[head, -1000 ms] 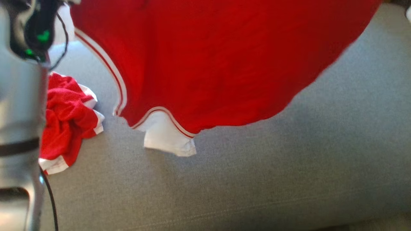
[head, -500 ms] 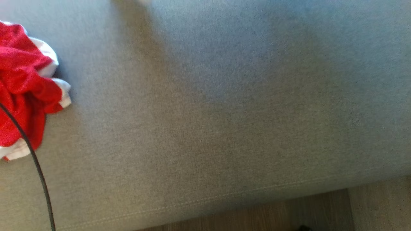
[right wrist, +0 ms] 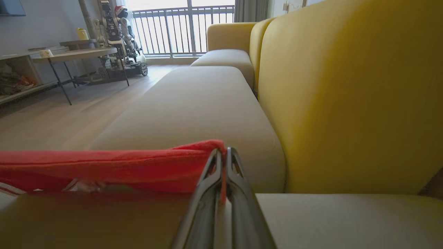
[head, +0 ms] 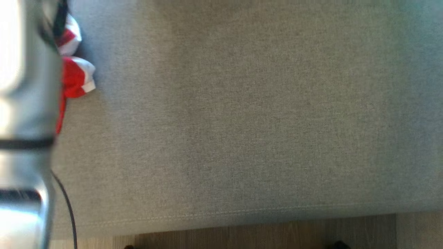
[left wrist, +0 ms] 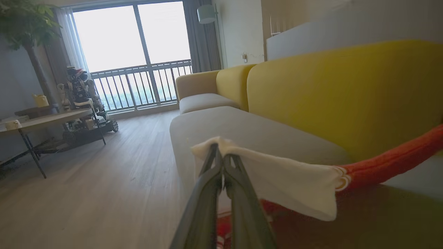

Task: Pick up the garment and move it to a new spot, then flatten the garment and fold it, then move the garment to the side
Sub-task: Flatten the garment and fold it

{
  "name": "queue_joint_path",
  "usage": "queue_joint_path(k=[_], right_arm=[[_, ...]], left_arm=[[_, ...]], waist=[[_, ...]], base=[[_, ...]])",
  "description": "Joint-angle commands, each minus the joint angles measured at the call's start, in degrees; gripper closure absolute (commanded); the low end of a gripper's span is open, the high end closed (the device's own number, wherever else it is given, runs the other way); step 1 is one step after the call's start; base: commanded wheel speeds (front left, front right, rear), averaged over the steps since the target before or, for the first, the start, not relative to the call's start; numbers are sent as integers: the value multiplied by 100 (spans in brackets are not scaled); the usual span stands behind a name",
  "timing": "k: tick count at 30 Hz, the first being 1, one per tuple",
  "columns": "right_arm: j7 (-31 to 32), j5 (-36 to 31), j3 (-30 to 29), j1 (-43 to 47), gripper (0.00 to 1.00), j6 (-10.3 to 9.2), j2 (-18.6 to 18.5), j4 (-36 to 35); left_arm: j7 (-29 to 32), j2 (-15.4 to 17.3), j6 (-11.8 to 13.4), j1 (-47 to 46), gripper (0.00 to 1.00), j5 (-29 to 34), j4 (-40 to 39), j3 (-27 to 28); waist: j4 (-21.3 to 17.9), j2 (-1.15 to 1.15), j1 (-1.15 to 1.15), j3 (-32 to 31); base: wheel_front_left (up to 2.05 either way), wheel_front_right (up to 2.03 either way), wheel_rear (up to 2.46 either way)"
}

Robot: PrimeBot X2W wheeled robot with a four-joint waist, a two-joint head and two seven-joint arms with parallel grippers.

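Note:
The garment (left wrist: 287, 180) is red with a white sleeve and hangs stretched between my two grippers above the grey sofa seat (head: 242, 121). In the left wrist view my left gripper (left wrist: 223, 154) is shut on the edge of the white sleeve, and the red cloth runs off to the right. In the right wrist view my right gripper (right wrist: 223, 155) is shut on a red edge of the garment (right wrist: 121, 169), which stretches away to the left. A pale forearm (head: 24, 103) fills the head view's left edge.
A second red and white cloth (head: 74, 77) lies crumpled on the seat at the left, partly behind the forearm. Yellow backrests (left wrist: 346, 97) line the sofa. Wooden floor (head: 242, 235) runs along the seat's front edge. A table (left wrist: 45, 119) and another robot (left wrist: 81, 93) stand near the window.
The spread red garment that hung across the top of its picture has passed out of it. A pale forearm stands at the left edge again.

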Motion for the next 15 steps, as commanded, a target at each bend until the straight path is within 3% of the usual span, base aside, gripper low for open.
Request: queue_joint_path(k=[1,10,15], right_arm=[[-62,79,6,161,100,-2,-57,-127],[-88,518,58,2329,100,-2,-311,8],[-82,658,44,3565,100,-2,-176,-416]], left_arm=[[-24,182,-56,130,100,-45,-322,167],[-2,168,-247,3324,100,-704,-878,94],[192,245,-1,4885,100,-1117,-1540,283]], waist=[[54,0,-1,-290],[68,0,-1,-1352],[-72,0,-1,-1795]], base=[[0,0,0],[0,0,0],[0,0,0]])
